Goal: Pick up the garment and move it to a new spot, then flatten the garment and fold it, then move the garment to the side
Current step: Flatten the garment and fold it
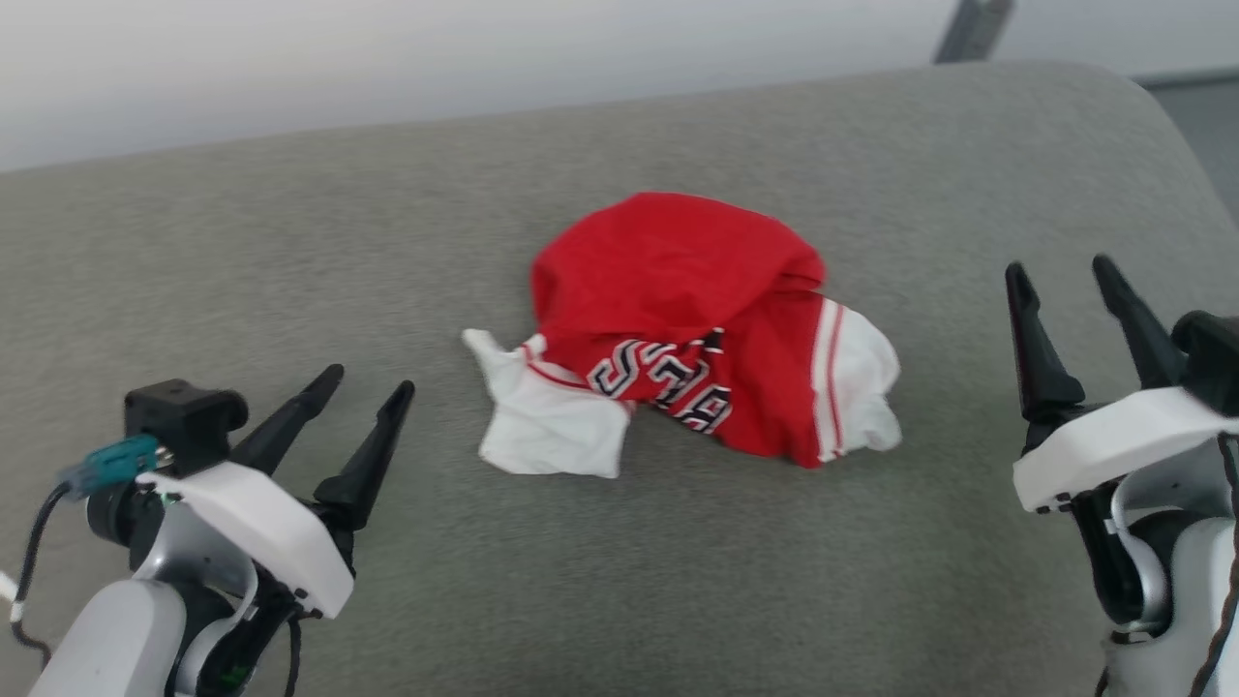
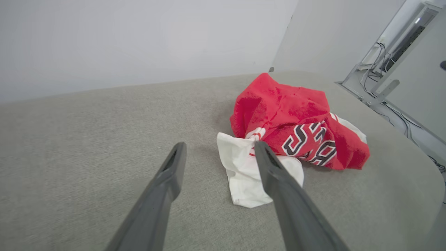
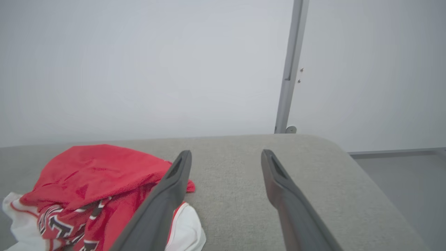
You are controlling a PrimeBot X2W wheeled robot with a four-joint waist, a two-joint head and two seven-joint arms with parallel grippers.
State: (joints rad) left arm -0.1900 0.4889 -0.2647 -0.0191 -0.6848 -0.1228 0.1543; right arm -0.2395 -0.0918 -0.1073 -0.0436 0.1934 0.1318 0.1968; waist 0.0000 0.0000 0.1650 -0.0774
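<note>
Crumpled garment (image 1: 678, 290) between the grippers, untouched.
Left gripper (image 1: 371, 378) spread on its left; right gripper (image 1: 1057, 263) spread on its right.

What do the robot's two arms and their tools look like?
The left tool and right tool each have two long black fingers tapering to points, set in a white cover. Behind it come a silver-grey wrist and a pale forearm. The left arm carries a black box with a teal plug and a black cable.
</note>
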